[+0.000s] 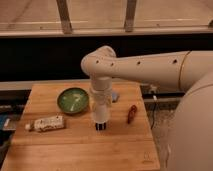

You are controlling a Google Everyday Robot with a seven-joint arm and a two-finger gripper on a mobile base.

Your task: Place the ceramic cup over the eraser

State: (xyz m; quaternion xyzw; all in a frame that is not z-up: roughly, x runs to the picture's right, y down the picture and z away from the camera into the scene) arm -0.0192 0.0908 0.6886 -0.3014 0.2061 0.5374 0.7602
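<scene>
The gripper (100, 102) grips the white ceramic cup (100, 111) upright directly above the striped eraser (100, 126) on the wooden table (75, 145), so I'd lower straight down, keeping it centred, and let go only once its rim seats

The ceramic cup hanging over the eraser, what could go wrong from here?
The ceramic cup sits just above the eraser, whose striped base shows below it; if off-center, the rim could tip the eraser. The gripper descends from above, so lowering too hard may jam the cup. The reddish-brown object lies close beside.
</scene>
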